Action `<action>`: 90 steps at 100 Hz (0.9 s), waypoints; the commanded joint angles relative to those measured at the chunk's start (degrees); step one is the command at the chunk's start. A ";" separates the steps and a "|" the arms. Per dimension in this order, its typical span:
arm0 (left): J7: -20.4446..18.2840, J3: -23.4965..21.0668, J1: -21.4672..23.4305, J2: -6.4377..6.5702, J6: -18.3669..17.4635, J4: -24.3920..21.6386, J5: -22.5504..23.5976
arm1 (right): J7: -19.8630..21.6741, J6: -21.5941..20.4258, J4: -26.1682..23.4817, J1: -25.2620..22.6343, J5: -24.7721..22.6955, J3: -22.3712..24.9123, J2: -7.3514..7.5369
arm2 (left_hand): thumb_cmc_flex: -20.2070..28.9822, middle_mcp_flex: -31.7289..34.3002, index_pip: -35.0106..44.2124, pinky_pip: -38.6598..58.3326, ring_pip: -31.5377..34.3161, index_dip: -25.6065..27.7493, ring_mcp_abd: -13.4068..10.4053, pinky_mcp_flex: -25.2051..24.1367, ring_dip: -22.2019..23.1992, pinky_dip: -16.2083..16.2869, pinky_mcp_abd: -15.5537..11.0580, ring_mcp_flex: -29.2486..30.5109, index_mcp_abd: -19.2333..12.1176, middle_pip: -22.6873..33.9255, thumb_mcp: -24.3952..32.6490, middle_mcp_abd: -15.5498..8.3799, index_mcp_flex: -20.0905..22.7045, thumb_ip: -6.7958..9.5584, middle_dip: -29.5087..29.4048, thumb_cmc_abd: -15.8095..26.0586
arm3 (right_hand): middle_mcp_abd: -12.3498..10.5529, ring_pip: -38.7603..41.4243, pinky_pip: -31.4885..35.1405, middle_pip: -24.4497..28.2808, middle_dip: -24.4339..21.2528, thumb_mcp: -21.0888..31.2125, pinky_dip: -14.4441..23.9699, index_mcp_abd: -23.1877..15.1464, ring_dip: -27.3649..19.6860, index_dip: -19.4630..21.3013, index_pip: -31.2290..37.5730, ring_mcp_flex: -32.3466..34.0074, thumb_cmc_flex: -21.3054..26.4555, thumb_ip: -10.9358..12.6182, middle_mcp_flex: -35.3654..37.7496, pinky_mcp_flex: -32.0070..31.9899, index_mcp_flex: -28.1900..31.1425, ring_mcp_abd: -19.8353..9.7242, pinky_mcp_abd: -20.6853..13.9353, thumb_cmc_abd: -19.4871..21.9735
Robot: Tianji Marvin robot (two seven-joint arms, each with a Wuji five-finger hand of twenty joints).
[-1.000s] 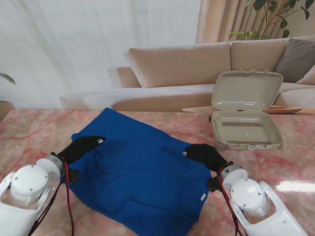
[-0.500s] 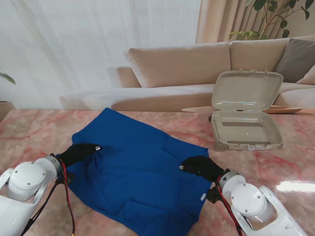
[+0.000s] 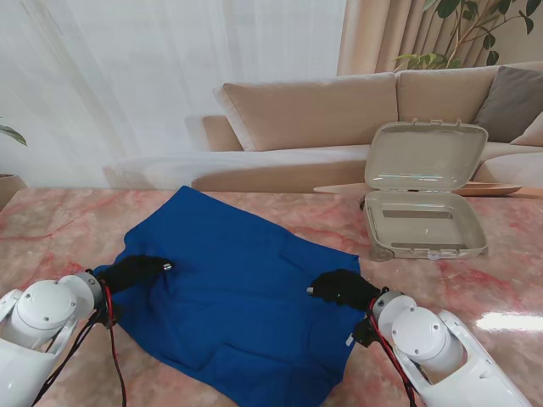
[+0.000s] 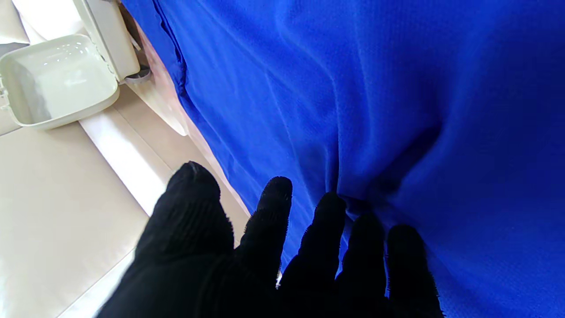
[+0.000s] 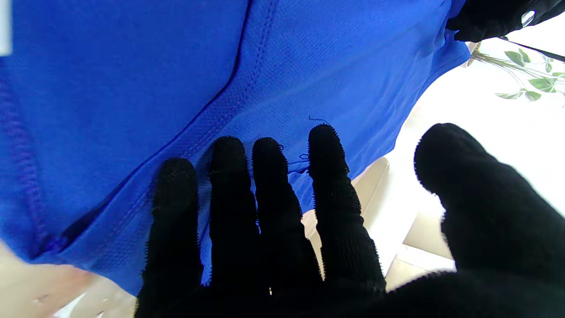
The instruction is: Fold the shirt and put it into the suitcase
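Observation:
A blue shirt (image 3: 237, 288) lies spread flat on the marble table (image 3: 51, 229), with a white tag at its near right corner. My left hand (image 3: 136, 269), in a black glove, rests flat on the shirt's left edge with fingers apart; the left wrist view shows fingertips (image 4: 329, 207) pressing a crease into the blue cloth (image 4: 397, 88). Flat on the shirt's right edge lies my right hand (image 3: 341, 287), fingers (image 5: 265, 176) spread over a seam of the shirt (image 5: 132, 66). Neither hand holds cloth. The open cream suitcase (image 3: 420, 222) stands at the far right, lid upright.
A beige sofa (image 3: 339, 110) runs behind the table's far edge. Bare marble shows to the left of the shirt and between the shirt and the suitcase. The suitcase (image 4: 53, 79) also shows in the left wrist view.
Both hands have come down toward the shirt's side edges. The shirt's outline looks almost the same.

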 commanded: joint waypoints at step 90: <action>2.21 -4.40 21.17 0.21 10.62 -14.14 10.10 | 1.77 2.43 14.36 11.56 0.18 -5.38 -0.49 | 1.06 -2.85 0.05 8.27 3.48 0.29 12.56 1.50 3.17 5.37 16.28 2.61 -1.28 0.95 -2.19 -0.37 -2.65 0.04 0.46 3.26 | -1.05 -1.57 -2.22 2.37 0.61 2.09 -0.45 -1.51 -0.51 1.10 1.61 -1.35 -1.05 -1.07 0.03 -0.81 2.95 0.43 -0.60 -1.68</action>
